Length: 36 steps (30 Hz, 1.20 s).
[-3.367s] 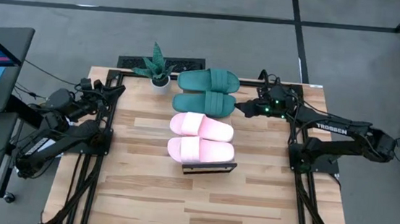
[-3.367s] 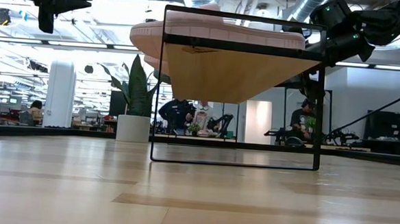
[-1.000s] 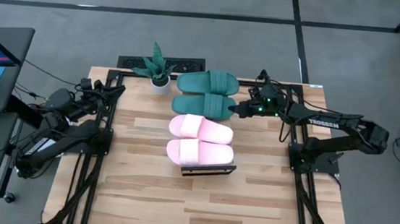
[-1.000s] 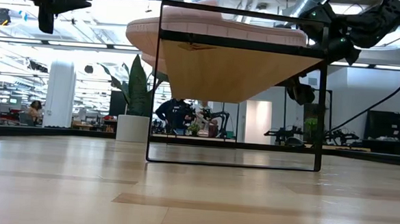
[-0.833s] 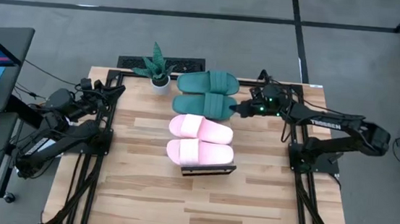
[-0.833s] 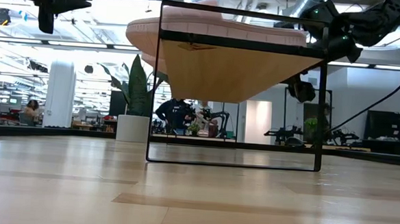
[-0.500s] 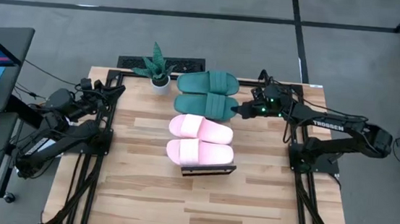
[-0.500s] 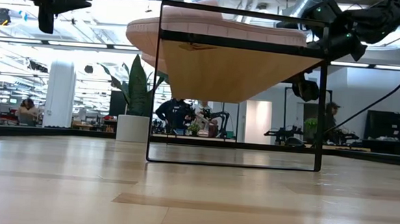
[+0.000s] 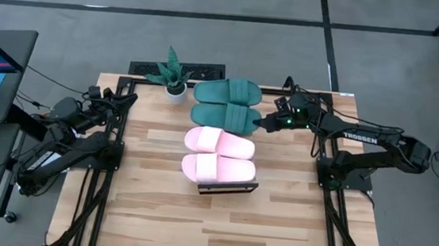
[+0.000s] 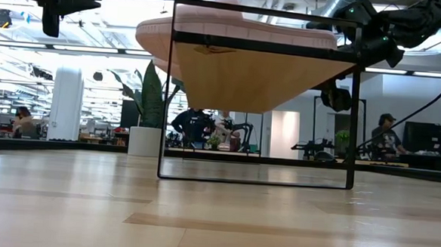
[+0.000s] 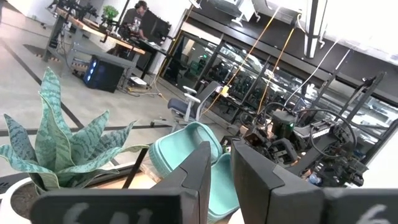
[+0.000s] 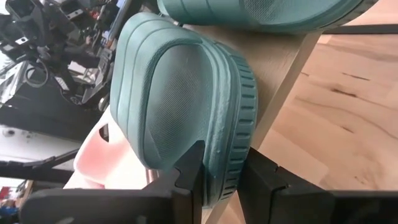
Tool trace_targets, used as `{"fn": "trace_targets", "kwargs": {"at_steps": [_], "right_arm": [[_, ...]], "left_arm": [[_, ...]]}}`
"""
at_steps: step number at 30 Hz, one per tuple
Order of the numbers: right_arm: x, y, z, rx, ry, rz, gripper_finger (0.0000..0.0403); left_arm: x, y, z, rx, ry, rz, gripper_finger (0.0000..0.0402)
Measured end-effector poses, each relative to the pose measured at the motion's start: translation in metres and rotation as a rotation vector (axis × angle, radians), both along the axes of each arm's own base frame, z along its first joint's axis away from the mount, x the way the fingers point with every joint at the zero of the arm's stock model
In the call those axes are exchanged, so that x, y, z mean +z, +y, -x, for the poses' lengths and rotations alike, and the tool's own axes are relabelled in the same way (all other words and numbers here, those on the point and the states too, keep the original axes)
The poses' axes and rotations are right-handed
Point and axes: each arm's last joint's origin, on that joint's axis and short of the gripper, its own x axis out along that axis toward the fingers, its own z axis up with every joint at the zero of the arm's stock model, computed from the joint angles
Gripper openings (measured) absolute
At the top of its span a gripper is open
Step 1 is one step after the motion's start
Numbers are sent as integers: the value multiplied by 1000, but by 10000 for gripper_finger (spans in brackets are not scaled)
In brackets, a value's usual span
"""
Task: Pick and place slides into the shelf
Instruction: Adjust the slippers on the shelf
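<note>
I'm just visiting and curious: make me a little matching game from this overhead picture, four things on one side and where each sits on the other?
Things:
1. green slides
2. pink slides
3. potted plant
4. right claw

Places:
A. at the toe end of a green slide, closed on its edge
B. far part of the shelf top
C. beside the green slides, at the table's far edge
D. near part of the shelf top

Pairs: 1-B, 2-D, 3-C, 4-A

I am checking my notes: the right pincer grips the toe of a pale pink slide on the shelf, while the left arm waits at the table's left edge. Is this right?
Not quite. The right pincer grips a dark green slide, not a pink one; the right wrist view shows its fingers closed on the edge. The rest stands: it lies on the shelf, and the left arm waits at the left edge.
</note>
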Motion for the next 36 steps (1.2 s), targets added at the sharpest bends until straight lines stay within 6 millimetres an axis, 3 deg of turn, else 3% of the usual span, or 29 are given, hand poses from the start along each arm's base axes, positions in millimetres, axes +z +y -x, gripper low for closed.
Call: {"fn": "trace_targets", "kwargs": {"at_steps": [19, 36], "right_arm": [[0, -4, 2, 40, -11, 30, 77], [0, -9, 6, 51, -14, 28, 193]], "left_arm": [[0, 0, 0, -6, 0, 0, 51], [0, 0, 0, -19, 1, -2, 51]]}}
